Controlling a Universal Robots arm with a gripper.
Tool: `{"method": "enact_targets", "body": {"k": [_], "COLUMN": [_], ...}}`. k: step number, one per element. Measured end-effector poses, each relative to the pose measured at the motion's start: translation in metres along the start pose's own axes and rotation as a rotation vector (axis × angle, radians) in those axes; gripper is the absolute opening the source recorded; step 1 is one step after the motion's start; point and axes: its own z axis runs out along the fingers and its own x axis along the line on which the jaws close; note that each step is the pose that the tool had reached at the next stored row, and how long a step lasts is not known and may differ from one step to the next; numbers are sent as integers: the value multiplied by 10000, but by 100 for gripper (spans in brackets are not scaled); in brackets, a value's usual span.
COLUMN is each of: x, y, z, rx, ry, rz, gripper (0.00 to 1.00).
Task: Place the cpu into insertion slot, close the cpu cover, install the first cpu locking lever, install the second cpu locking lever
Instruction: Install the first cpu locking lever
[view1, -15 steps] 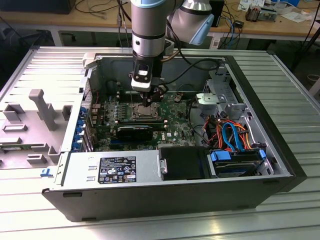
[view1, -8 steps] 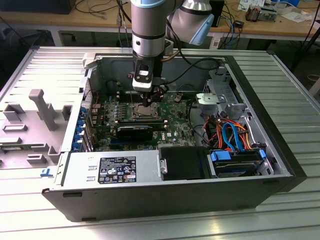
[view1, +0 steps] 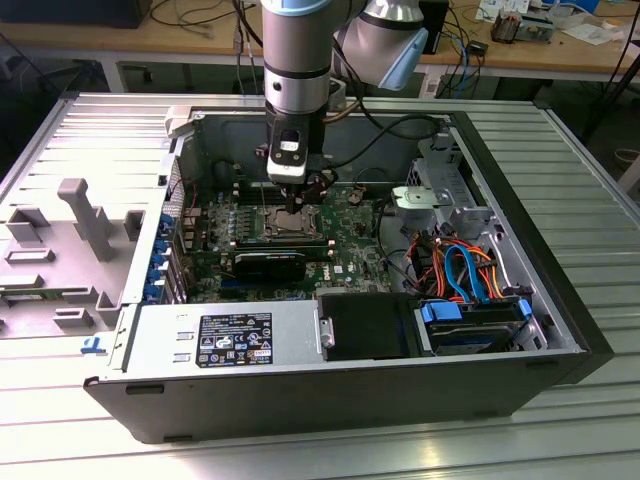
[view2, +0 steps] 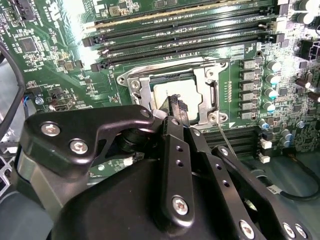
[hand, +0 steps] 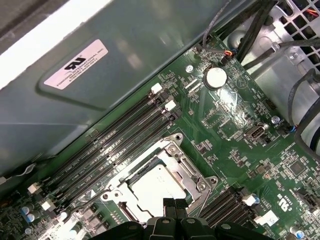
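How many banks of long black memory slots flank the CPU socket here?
2. One memory-slot bank runs along the square silver-rimmed insertion slot on the side toward the grey case wall; the other bank lies on the opposite side, partly behind the black hand.

Arm (view1: 297, 60) stands vertical, wrist lowest; end effector (hand: 174, 204) has fingertips (hand: 168, 205) pressed together.

we see a ribbed grey metal table (view1: 590, 170) under even light. behind it runs a wooden workbench (view1: 100, 42) strewn with loose cables (view1: 198, 14); a grey moulded fixture (view1: 80, 215) rests on the table at the exterior view's left.
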Motion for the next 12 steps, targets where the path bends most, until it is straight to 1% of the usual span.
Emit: {"method": "enact_targets", "body": {"k": [12], "x": [0], "y": [0], "z": [0], "rx": [-12], "ry": [-4], "rz": [-399], "gripper": [11]}}
